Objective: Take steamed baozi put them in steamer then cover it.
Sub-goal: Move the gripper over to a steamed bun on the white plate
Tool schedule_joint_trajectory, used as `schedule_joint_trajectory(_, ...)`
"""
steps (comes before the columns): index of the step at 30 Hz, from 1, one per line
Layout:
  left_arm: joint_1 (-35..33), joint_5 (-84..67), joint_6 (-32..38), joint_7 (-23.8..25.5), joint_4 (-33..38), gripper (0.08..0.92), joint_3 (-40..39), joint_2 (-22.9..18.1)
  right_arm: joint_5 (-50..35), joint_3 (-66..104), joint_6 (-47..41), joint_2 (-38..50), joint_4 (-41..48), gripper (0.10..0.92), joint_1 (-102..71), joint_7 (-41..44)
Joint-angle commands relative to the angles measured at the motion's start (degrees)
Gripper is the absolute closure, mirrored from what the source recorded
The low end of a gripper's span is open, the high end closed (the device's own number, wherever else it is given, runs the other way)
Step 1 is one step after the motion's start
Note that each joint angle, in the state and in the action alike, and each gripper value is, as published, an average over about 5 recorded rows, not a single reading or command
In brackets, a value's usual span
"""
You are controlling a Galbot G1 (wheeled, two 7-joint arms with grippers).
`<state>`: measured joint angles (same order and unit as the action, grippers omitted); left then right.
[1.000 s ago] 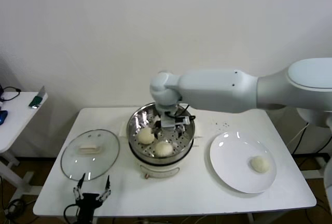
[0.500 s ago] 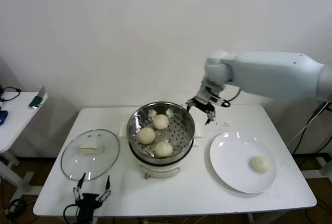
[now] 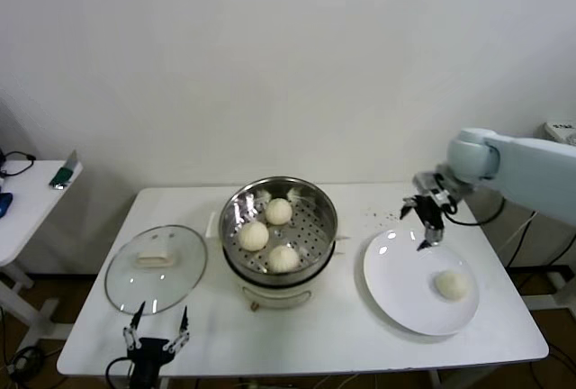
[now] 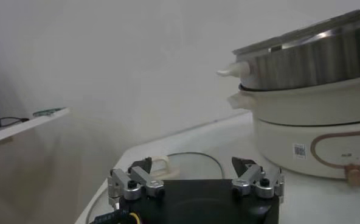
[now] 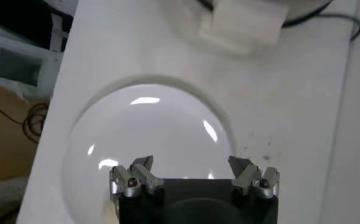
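Steel perforated steamer [image 3: 310, 227] holds three smooth baozi [image 3: 254, 236]; right end effector [image 3: 427, 224] open, empty.

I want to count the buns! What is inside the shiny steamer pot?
Three baozi sit on the holey floor of the steamer. Nothing covers them; the glass lid lies on the table. Below that floor nothing shows.
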<state>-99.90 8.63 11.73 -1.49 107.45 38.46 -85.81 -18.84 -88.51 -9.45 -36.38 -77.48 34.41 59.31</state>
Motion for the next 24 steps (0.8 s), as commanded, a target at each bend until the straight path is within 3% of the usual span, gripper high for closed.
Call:
schedule_joint_trajectory(1,-0.21,0.19,-0.12,-0.03,0.08,0.177,0.05,-0.29,8.47,12.04,-4.29,8.04,2.7,0.203,-17.5,0.89)
schedule_joint_trajectory(24,0.87,1.07,-0.49,-0.03,-1.38,0.177,-0.09,-1.1,12.4,19.11,-3.22,4.23,8.96,0.203,-25.2,0.38)
